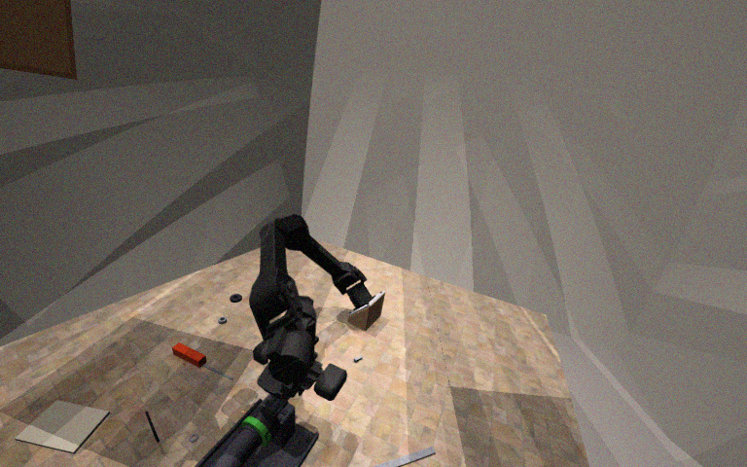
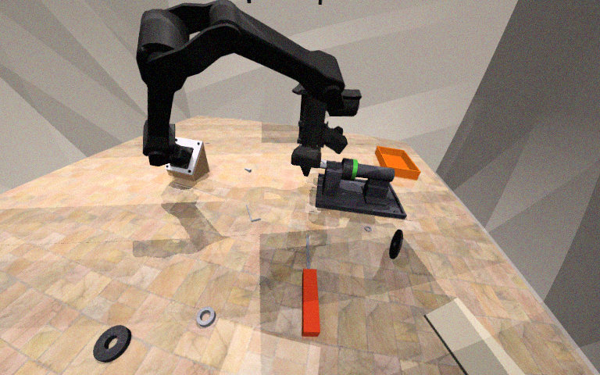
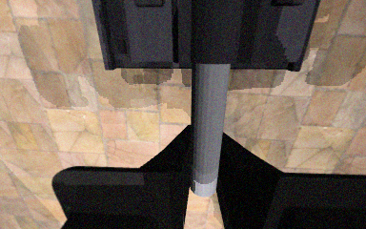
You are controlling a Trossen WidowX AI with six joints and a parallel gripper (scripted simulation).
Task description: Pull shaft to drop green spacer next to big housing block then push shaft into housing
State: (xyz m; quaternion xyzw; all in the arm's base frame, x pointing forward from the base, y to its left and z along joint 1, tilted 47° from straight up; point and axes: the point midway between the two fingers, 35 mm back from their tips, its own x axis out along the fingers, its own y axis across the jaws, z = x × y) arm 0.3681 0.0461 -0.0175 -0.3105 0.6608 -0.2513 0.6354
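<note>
A dark fixture (image 2: pixel 389 208) (image 1: pixel 302 443) carries a grey shaft (image 2: pixel 323 163) (image 3: pixel 210 119) on two supports. A green spacer (image 2: pixel 354 168) (image 1: pixel 257 431) sits on the shaft, up against a dark cylindrical section (image 2: pixel 375 172). My gripper (image 2: pixel 313 166) (image 3: pixel 200 131) is shut on the free end of the shaft, just outside the near support (image 3: pixel 204 33). In the wrist view the fingers clamp the shaft near its tip, and a short bare length shows between them and the support. The spacer is hidden in the wrist view.
An orange tray (image 2: pixel 398 162) stands behind the fixture. A red-handled tool (image 2: pixel 311 301) (image 1: pixel 188 354), black washers (image 2: pixel 112 342) (image 2: pixel 395 244), a grey washer (image 2: pixel 203 313), a beige sheet (image 2: pixel 470 334) (image 1: pixel 62 425) and small screws lie on the table. The arm's base (image 2: pixel 187 158) stands at the far left.
</note>
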